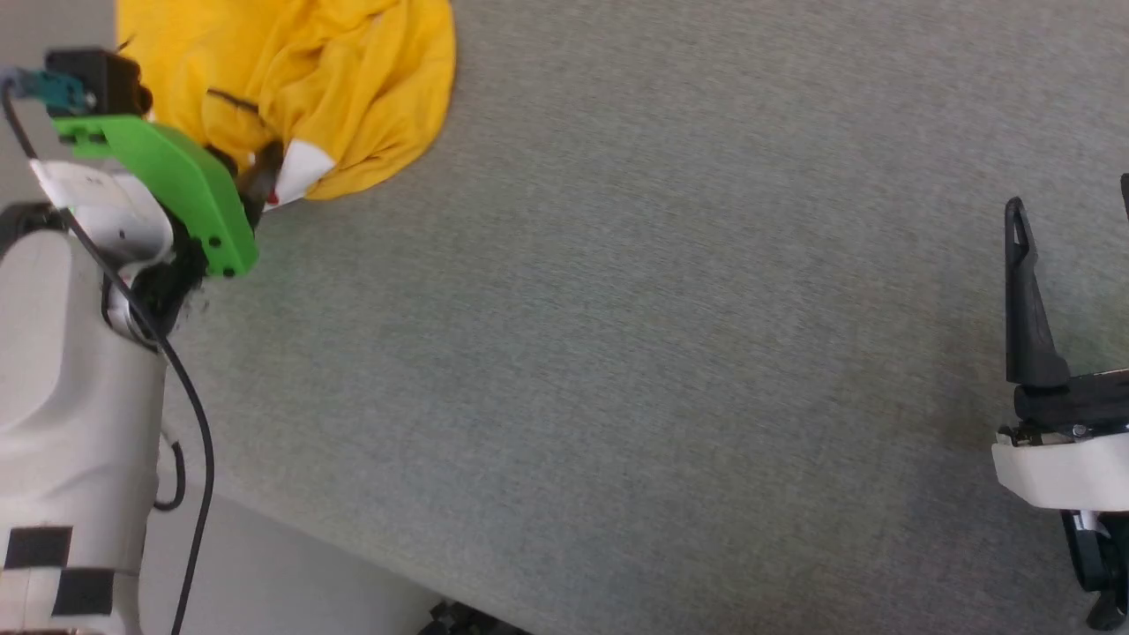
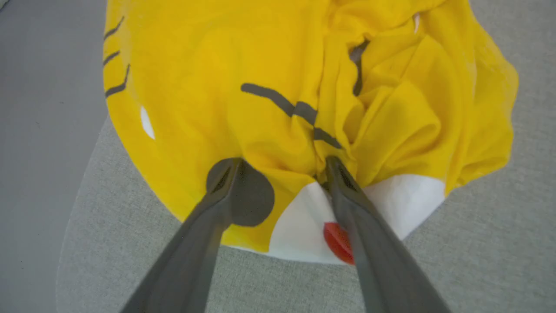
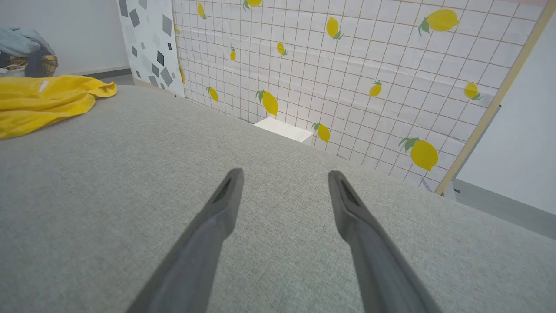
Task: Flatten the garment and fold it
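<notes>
Left gripper (image 2: 283, 163) jaws spread, tips on crumpled garment (image 2: 195, 65); right gripper (image 3: 284, 174) spread over table (image 3: 130, 174); basket (image 3: 50, 65) holds cloth (image 3: 19, 41)

The garment (image 2: 195, 87) is bright yellow with black stripes, white patches and a red dot. The table (image 1: 661, 353) is grey. The wall (image 3: 369, 56) has a lemon-printed grid.
</notes>
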Robot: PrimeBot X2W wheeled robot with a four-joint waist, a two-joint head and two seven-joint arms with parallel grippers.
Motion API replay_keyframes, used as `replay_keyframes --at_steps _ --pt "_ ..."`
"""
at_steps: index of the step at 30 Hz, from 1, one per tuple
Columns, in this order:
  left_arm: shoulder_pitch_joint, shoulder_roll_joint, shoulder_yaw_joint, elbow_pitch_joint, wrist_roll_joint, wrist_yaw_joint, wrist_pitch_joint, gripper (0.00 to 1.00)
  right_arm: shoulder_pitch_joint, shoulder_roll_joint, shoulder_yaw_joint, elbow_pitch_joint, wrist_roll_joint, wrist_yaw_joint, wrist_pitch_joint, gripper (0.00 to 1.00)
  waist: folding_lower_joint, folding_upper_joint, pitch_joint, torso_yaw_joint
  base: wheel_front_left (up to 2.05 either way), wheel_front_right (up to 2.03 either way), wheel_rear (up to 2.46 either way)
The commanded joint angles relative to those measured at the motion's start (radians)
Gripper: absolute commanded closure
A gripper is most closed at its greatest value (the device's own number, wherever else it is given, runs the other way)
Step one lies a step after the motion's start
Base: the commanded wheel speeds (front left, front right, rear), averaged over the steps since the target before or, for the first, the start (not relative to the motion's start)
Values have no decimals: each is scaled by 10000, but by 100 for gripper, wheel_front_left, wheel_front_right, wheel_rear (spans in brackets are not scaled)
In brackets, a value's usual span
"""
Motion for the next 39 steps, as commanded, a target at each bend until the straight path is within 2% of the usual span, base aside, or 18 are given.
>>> replay_keyframes --at_steps 1,2,3,5,10,16,22,27,33,39 --pt "183 155 -73 -14 -51 -60 73 0 -84 -57 -33 -69 70 -17 28 0 -1 0 87 -216 0 0 0" --pt "244 195 -92 -9 -56 -60 61 0 -76 -69 -42 -80 77 -17 36 0 -1 0 80 -251 0 0 0" --pt "317 226 -112 21 -52 -61 41 51 -64 -86 -51 -87 85 -17 46 0 -1 0 62 -290 0 0 0" --pt "405 256 -134 82 -31 -57 -63 100 -45 -114 -80 -92 101 -17 57 0 -1 0 2 -343 0 0 0" --pt "338 518 -40 160 54 -44 -463 100 -82 -80 -121 -25 134 -17 0 0 -1 0 -246 -407 0 0 0" --pt "-140 1122 298 -69 204 36 -1133 100 -163 199 -129 340 195 -17 -300 0 -1 0 -853 -423 0 0 0" --pt "-704 1833 695 -665 293 142 -1550 100 -199 637 -274 1007 250 -17 -854 0 -1 0 -1908 -548 0 0 0" --pt "-1261 2174 817 -1315 431 323 -1589 100 -38 915 -510 1559 343 -17 -1220 0 -1 0 -2911 -672 0 0 0" --pt "-2344 2210 623 -2243 480 410 -1153 100 242 1022 -846 2066 688 -17 -1512 0 -1 0 -3929 -856 0 0 0" --pt "-3362 1798 214 -2963 226 366 -484 100 354 1028 -1141 2357 1136 -17 -1653 0 -1 0 -4511 -1269 0 0 0"
